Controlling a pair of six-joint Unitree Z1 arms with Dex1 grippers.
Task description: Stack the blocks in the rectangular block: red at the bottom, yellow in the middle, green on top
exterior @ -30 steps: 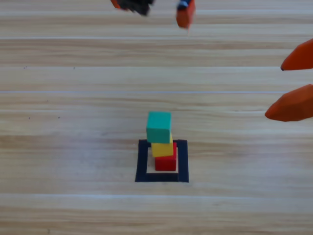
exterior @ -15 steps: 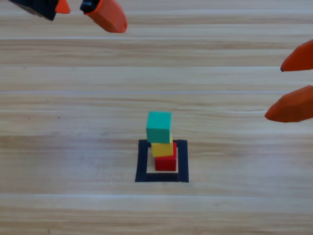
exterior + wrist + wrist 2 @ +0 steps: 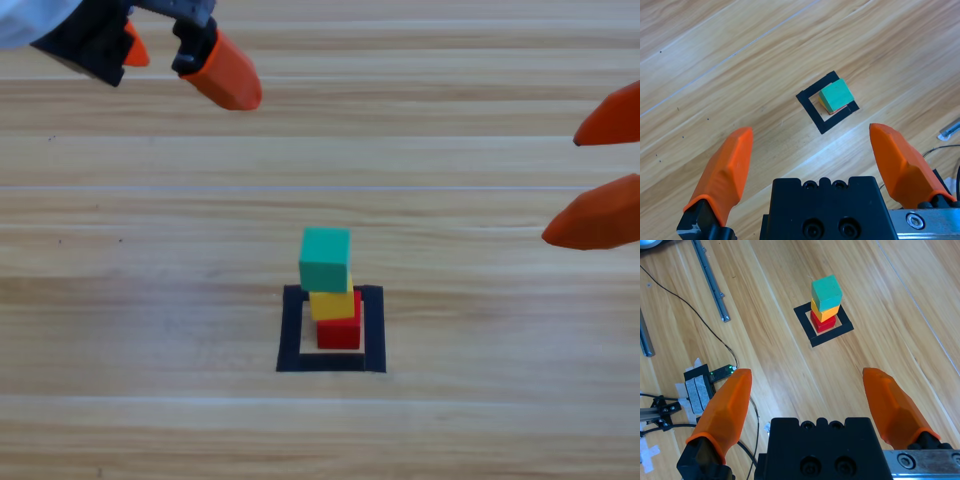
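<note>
The stiff, light green cube [image 3: 326, 258] tops a tippy stack; both grippers, left [image 3: 180, 62] and right [image 3: 600, 170], hang wide-jawed and empty.

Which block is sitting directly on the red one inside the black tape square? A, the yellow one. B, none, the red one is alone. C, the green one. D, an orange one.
A: in the right wrist view the yellow block rests on the red block inside the tape square, with the green block on top.
</note>
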